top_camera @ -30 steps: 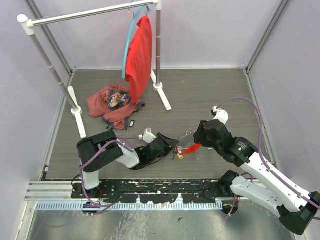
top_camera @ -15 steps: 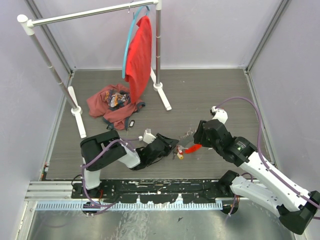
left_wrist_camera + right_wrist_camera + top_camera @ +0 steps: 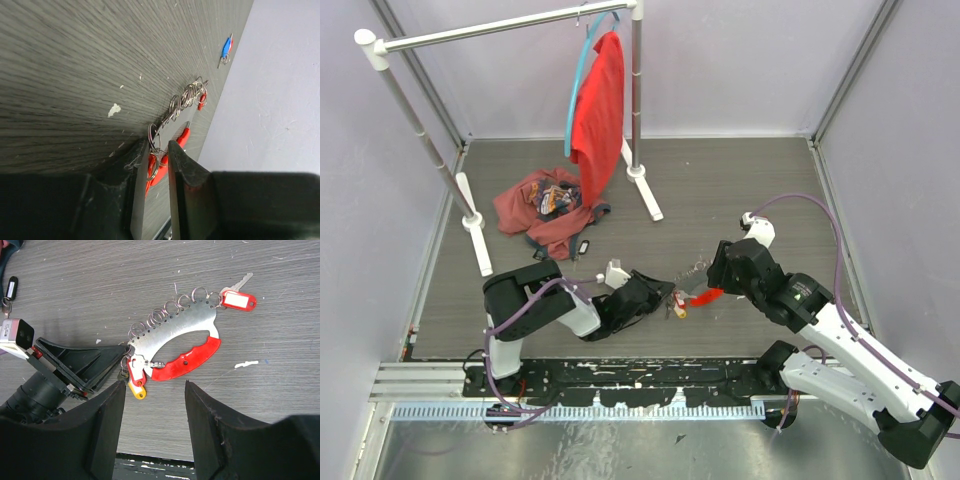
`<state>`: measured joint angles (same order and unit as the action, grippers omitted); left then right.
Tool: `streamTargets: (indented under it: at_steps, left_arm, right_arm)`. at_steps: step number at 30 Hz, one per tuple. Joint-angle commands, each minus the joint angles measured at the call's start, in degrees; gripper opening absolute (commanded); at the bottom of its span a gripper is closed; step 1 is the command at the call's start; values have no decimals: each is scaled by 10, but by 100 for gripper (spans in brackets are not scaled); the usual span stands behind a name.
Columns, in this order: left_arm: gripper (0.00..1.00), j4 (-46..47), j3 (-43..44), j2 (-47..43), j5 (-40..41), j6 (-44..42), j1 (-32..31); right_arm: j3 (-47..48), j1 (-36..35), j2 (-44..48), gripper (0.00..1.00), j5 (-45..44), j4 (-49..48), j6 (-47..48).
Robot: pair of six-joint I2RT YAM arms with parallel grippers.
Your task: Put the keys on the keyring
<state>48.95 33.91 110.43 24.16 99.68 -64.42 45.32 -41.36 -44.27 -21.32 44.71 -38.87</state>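
On grey counter (image 3: pixel 280 340), my left jaws straddle a thin silver keyring loop (image 3: pixel 153 165), grip unclear; right jaws released; blue-tagged key (image 3: pixel 226 48) loose.

Keyring (image 3: pixel 175 335) flat; tagged keys (image 3: pixel 239 299) seemingly clipped at both ends.

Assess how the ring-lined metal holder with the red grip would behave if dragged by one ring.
The holder looks like a flat stiff plate, so it would probably slide on the table as one piece. Its loose rings and the red-tagged key would likely swing and trail. Pulled off-centre, it may pivot.
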Motion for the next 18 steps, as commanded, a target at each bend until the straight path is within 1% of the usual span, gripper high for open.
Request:
streamTargets:
  at_steps: [1, 13, 18]
  left_arm:
    - [27, -20, -9, 14, 14, -5, 3]
    - [11, -2, -9, 25, 7, -8, 7]
    - [1, 8, -10, 21, 4, -28, 7]
  right_arm:
    - [19, -1, 2, 56, -4, -15, 10]
    - [18, -1, 2, 57, -3, -14, 14]
    - [19, -1, 2, 57, -3, -14, 16]
